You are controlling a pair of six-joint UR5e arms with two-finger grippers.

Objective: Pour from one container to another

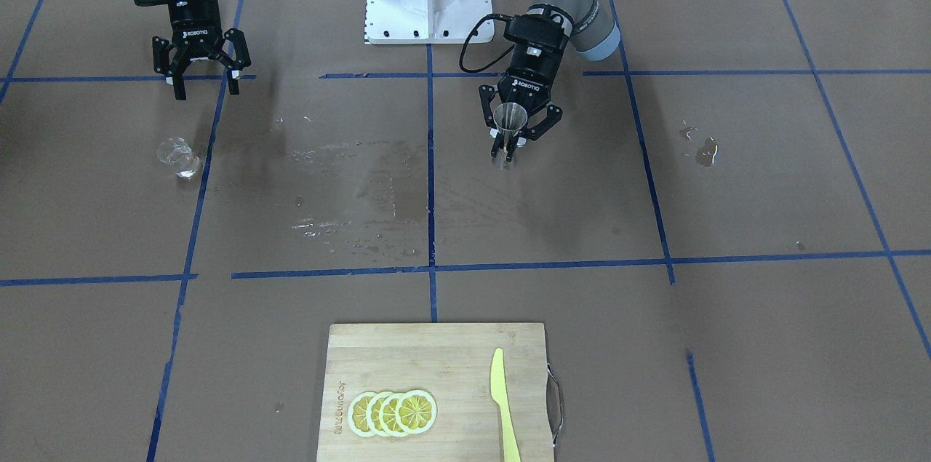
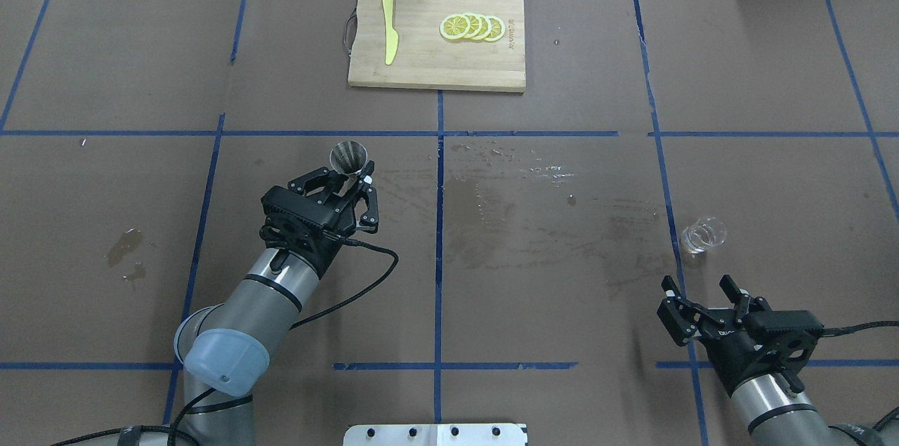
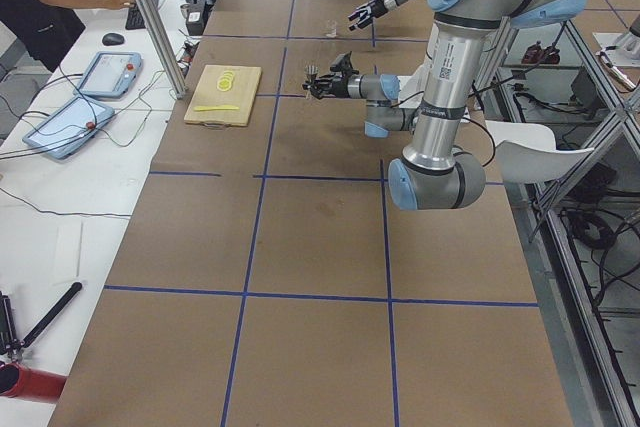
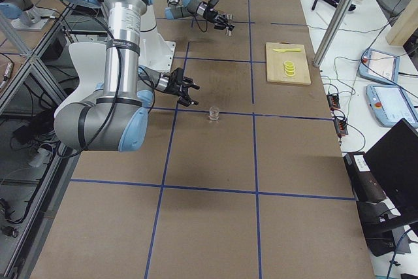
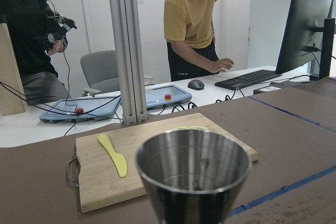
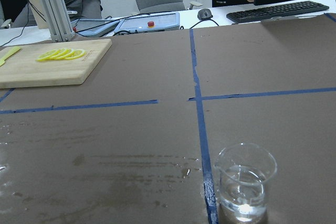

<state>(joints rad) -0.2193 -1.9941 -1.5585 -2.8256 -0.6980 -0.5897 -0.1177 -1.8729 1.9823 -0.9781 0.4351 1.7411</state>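
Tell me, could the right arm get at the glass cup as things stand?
Probably yes. The right gripper is open and empty, and the cup stands upright just ahead of it, with nothing between them. The left gripper, with the jigger, is far aside.

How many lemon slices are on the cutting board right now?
4 lemon slices, overlapping in one row on the wooden cutting board, apart from the yellow knife; another could hide underneath.

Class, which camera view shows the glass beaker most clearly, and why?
The right wrist-mounted view: the glass beaker sits close, showing its lip and clear liquid. The exterior views show it small and faint; the left wrist view misses it.
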